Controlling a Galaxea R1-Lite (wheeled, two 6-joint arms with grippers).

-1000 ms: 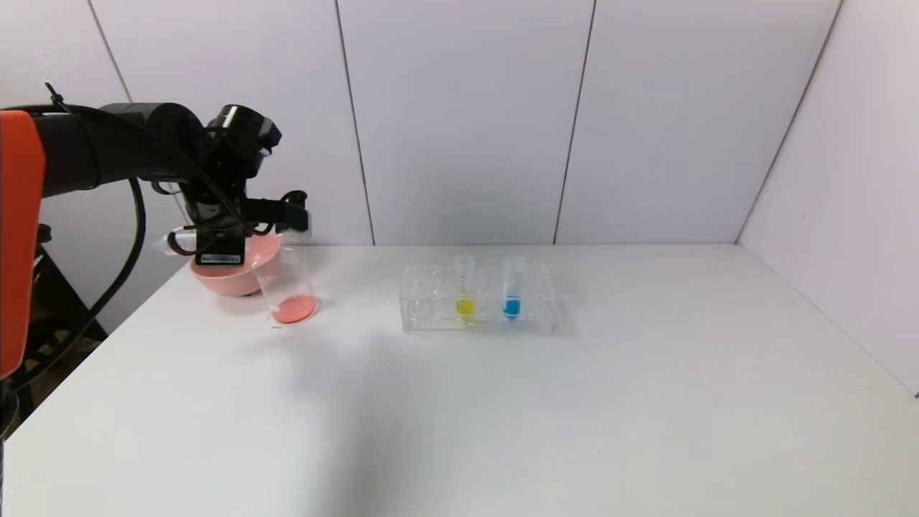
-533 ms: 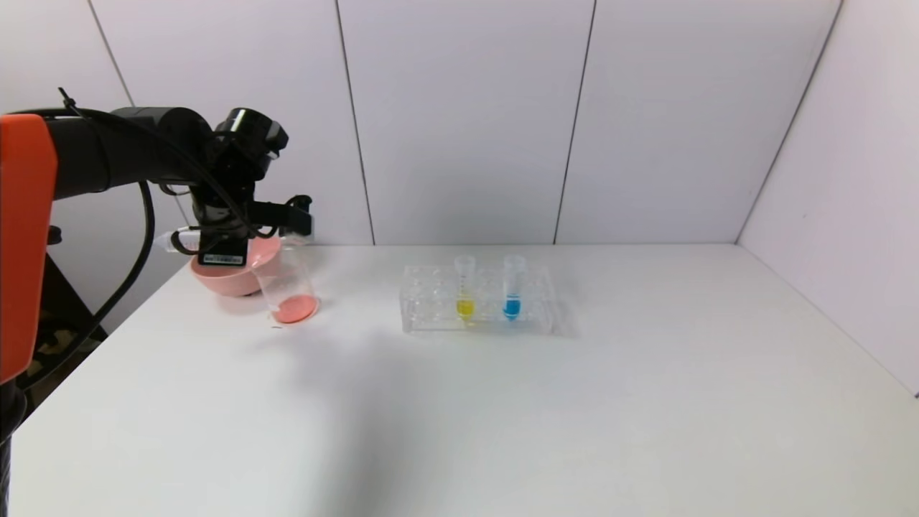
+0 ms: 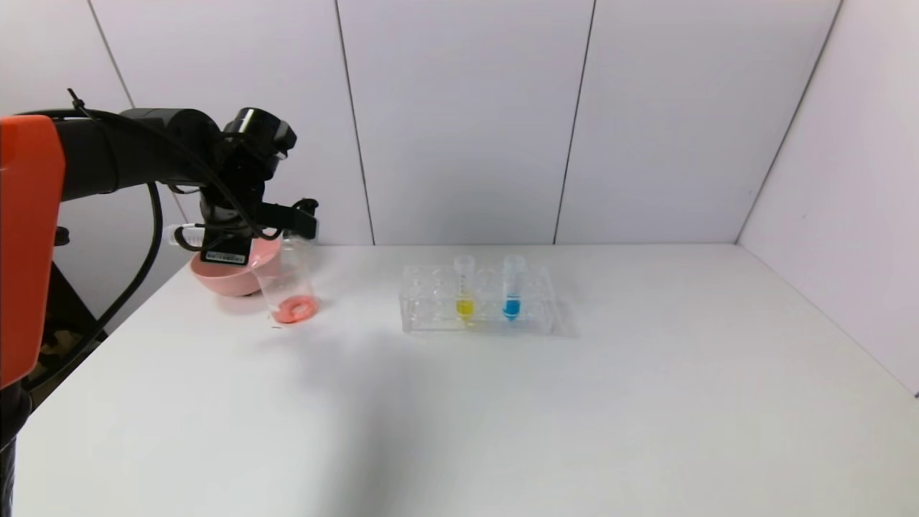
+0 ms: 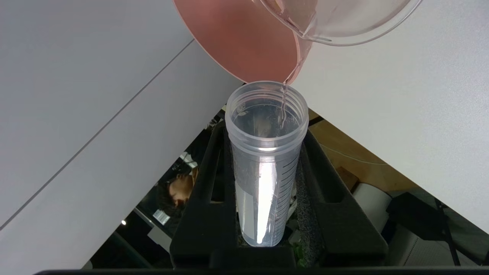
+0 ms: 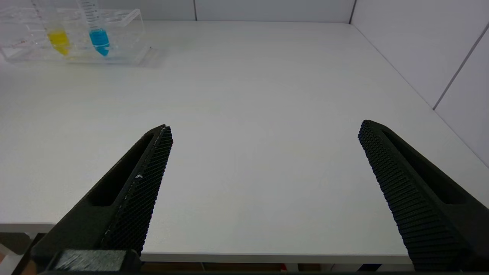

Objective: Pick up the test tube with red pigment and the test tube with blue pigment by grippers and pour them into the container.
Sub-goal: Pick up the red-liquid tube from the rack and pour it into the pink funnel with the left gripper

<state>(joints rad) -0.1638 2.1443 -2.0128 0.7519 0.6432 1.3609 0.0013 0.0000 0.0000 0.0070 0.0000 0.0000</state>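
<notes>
Left tool (image 4: 267,214) squeezing the see-through red tube (image 4: 265,160) (empty now) above the beaker (image 3: 287,287) near the desk (image 3: 502,416) edge, right tool (image 5: 263,133) spread wide over bare desk, blue tube (image 3: 512,287) upright in rack (image 3: 431,305).

The setting was a laboratory test cell: a white table (image 3: 502,402), plain panelled walls (image 3: 459,122), and a clear tube rack (image 3: 477,301) with pigment tubes.

Red-pigment tube (image 4: 266,164): clear, graduated, drained, lying about horizontal above the table's far-left corner, mouth at the container's rim. Container (image 3: 286,283): clear beaker, upright near the far-left corner, red liquid at its bottom. Blue-pigment tube (image 3: 512,287): upright, mid-table toward the far edge, blue liquid at its tip.
</notes>
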